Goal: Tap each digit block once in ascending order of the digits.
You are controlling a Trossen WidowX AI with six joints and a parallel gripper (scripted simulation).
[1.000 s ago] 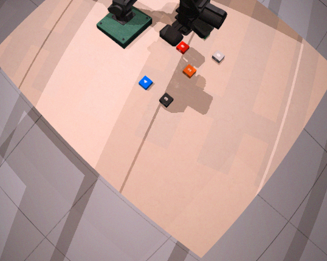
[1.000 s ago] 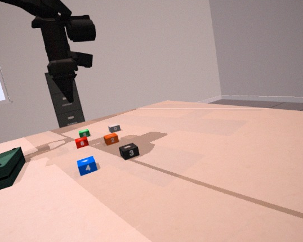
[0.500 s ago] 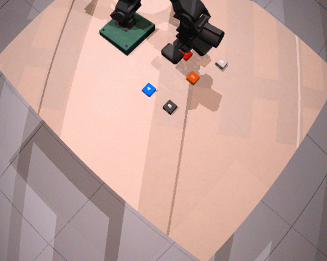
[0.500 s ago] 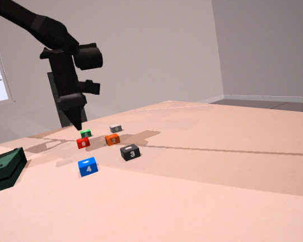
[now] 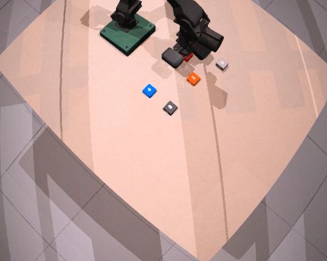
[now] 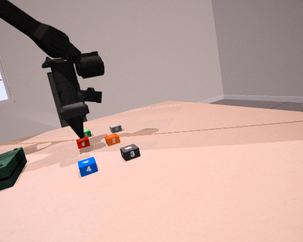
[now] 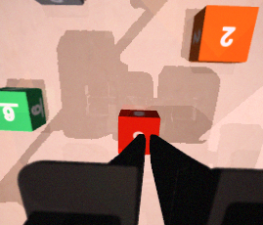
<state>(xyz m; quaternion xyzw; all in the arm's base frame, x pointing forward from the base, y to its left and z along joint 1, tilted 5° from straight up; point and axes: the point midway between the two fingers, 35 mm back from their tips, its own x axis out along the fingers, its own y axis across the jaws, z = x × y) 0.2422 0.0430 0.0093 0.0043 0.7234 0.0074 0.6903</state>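
My gripper [image 6: 81,137] [image 7: 147,140] is shut with nothing between its tips. The tips are right over the red block [image 5: 188,57] [image 6: 83,143] [image 7: 127,128], marked 8; whether they touch it I cannot tell. The green block [image 6: 87,133] [image 7: 10,119] has an underlined digit, 6 or 9, and is hidden by the arm in the top view. The grey block [image 5: 222,64] [image 6: 115,129] shows 0, the orange block [image 5: 193,79] [image 6: 112,139] [image 7: 226,41] 2, the black block [image 5: 170,108] [image 6: 130,152] 3, and the blue block [image 5: 149,91] [image 6: 88,167] 4.
The arm's green base [image 5: 127,39] [image 6: 7,170] stands on the table [image 5: 141,152] [image 6: 187,188], left of the blocks. The orange and green blocks lie on either side of the red one in the wrist view.
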